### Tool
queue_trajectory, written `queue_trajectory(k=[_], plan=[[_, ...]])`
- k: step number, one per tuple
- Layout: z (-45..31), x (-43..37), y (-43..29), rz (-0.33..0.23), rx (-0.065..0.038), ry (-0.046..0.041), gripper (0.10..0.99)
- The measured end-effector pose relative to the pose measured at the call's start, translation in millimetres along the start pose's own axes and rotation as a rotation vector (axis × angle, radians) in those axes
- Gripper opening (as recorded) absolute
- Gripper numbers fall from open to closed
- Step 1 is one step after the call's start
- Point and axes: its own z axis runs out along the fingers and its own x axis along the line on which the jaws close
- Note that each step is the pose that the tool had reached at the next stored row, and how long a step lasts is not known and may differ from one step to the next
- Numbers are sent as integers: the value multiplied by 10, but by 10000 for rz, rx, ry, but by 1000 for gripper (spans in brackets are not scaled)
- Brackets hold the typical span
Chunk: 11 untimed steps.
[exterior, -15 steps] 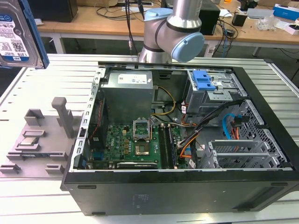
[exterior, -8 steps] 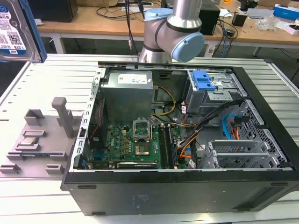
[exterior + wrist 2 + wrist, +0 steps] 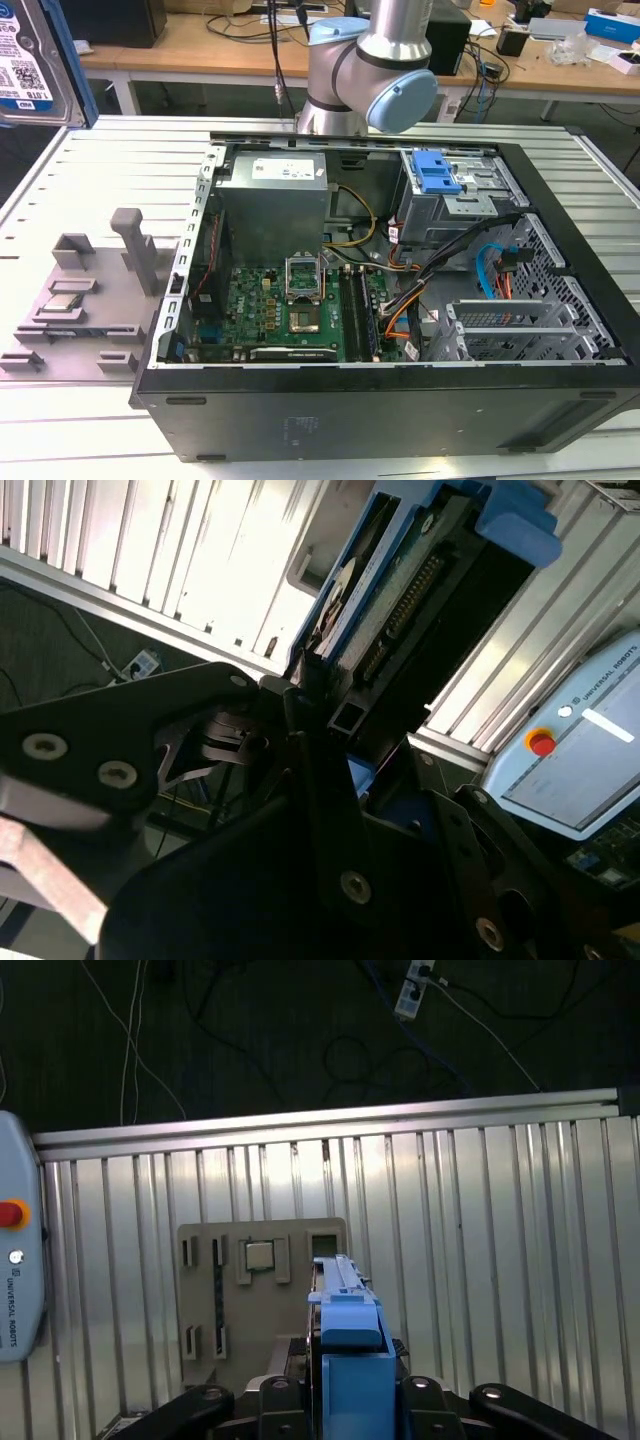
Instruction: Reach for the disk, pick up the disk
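Claw closed on the disk: in the first wrist view its dark jaws stand on either side of the blue bracket that frames the drive, with no gap showing. In the second wrist view the disk runs edge-on out of the black linkage, with its connector row and the blue frame in plain sight.

In the exterior view the disk hangs at about ten o'clock. Its blue-and-white label faces the camera, it looks large, and nothing is under it. The arm stands at twelve o'clock behind the open computer case.

Beyond the claw, the first wrist view looks onto the ribbed metal surface well below. The grey fixture plate lies flat on it, with the small square chip seated in a pocket. That plate sits at about nine o'clock in the exterior view, beside the case. A grey teach pendant with a red button lies at the edge of the surface.

By my reading, the reach and the grasp are both done, and the pick-up looks done as well. The disk is well apart from the surface, the plate and the case, and only the claw carries it. I see nothing of the named task left open.
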Motion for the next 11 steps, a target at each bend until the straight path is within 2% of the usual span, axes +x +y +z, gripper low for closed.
queue_trajectory(k=[4,8,11], plan=[[-4,-8,-98,0,0,0,369],[-12,-26,-335,-1,1,0,369],[-18,-36,-460,-2,-1,1,369]])
